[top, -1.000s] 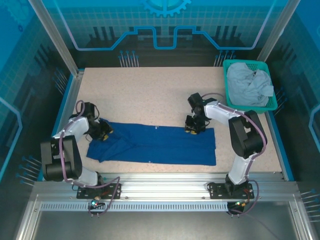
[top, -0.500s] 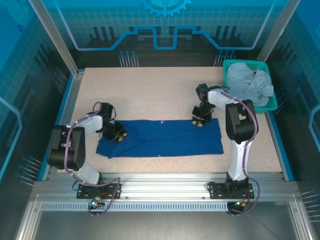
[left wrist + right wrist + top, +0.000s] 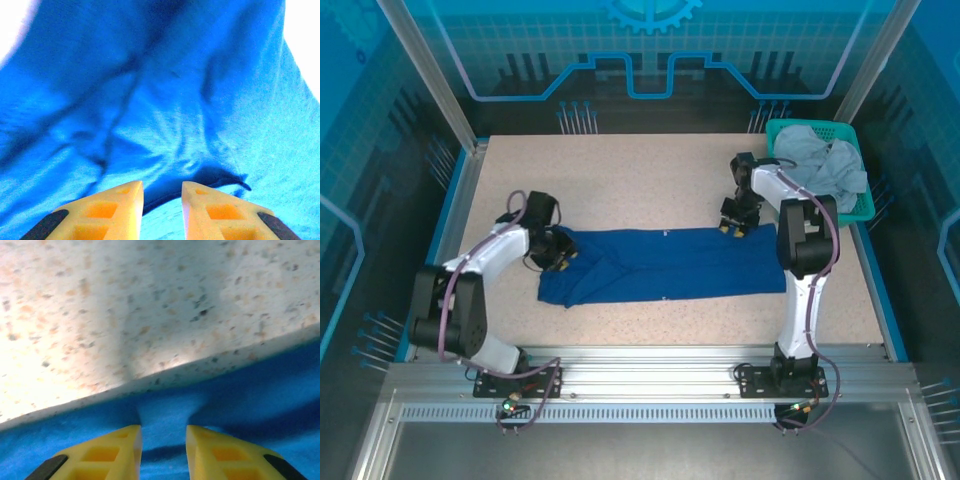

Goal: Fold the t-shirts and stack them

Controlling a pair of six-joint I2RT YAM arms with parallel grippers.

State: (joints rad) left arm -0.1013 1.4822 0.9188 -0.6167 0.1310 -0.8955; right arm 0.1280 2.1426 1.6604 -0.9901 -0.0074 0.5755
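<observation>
Blue t-shirt [image 3: 670, 262], a long band on the surface [image 3: 620, 180], lies with the open left jaws and right jaws near its ends.

Blue t-shirt [image 3: 165, 100] cropped in wrist views; grey t-shirt [image 3: 820, 172] half-buried in basket [image 3: 855, 212].

Blue tee [image 3: 670, 262] flat; grey tee [image 3: 817, 165] crumpled?

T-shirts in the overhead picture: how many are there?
2. A blue t-shirt lies stretched across the table; a grey t-shirt is crumpled in the teal basket, far right. Others may hide beneath it.
</observation>
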